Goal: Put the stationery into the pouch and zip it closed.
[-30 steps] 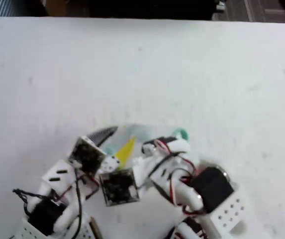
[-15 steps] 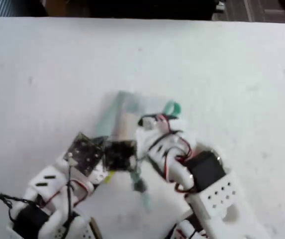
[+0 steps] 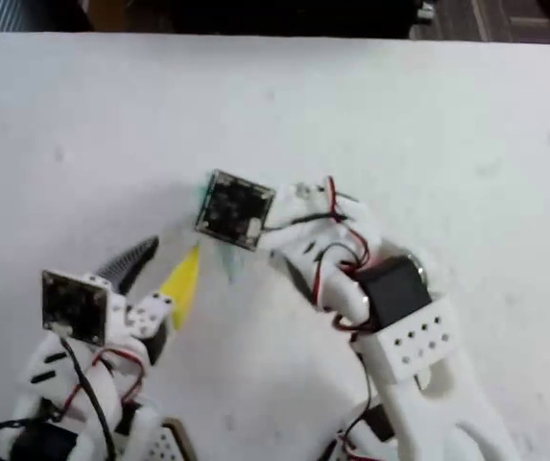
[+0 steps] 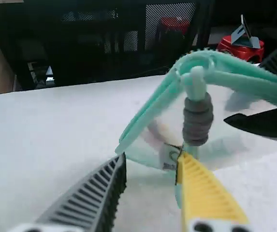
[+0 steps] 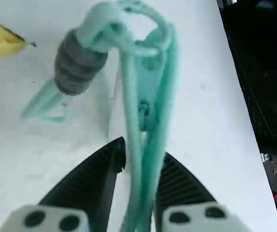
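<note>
1 pouch (image 4: 148, 116), 1 zip pull (image 4: 197, 118), 1 left gripper (image 4: 150, 162), 1 right gripper (image 5: 143, 152)

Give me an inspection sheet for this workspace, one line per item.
Surface: white table, no damage seen.
Job's things: teal pouch stands up from the table, held by one edge; zip pull with a grey bead hangs at its end; contents too blurred to tell.
Clutter: nothing seen.
Grippers: right gripper shut on the pouch edge; left gripper open, close to the zip pull.
Cables: red, black and white wires loose along both arms.
Surroundings: dark room behind the table; red object.
</note>
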### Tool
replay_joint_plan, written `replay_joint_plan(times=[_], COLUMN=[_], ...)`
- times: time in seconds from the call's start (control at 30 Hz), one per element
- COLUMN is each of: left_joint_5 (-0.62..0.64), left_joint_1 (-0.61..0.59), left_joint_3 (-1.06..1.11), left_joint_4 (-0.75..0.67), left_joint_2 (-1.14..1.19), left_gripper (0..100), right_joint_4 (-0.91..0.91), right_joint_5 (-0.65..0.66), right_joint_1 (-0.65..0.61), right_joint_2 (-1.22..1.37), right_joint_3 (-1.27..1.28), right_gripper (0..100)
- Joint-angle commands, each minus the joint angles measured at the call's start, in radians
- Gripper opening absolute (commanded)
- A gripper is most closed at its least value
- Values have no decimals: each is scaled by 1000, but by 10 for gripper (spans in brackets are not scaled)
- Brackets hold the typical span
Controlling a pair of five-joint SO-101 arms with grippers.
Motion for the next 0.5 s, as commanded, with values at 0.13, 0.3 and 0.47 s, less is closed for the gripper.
replay_joint_plan(times=[0.13, 0.3, 0.47], left_joint_5=[26, 20, 18], left_joint_1=[-85, -87, -157], left_joint_3=[20, 141, 140], left_joint_4=[-206, -328, -333], left_joint_2=[-1, -1, -1], left_gripper=[195, 195, 195], right_joint_4=[33, 71, 125], right_joint_5=[-8, 41, 46], right_joint_1=[2, -39, -36], right_joint_2=[-15, -16, -16], right_joint_3=[-69, -71, -155], right_gripper=[17, 17, 17])
